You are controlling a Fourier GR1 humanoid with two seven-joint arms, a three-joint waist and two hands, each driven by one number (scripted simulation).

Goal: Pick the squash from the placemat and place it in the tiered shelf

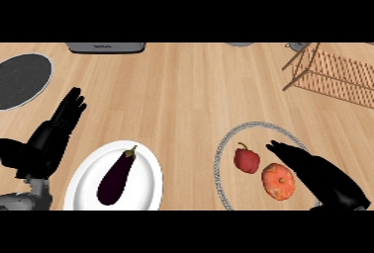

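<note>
Right hand (321, 173) hovers just beside the round orange squash (278, 181) on the clear beaded-rim round placemat (223, 148), fingers straight, holding nothing, lined up to grasp. Red bell pepper (247, 160) sits alongside. Left hand (51, 136) rests open. Copper wire tiered shelf (332, 74) stands well apart.

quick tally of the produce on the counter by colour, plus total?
Purple: 1, the eggplant on the white plate
Red: 1, the pepper on the round placemat
Orange: 1, the squash on the same placemat, beside the right hand
Total: 3
</note>
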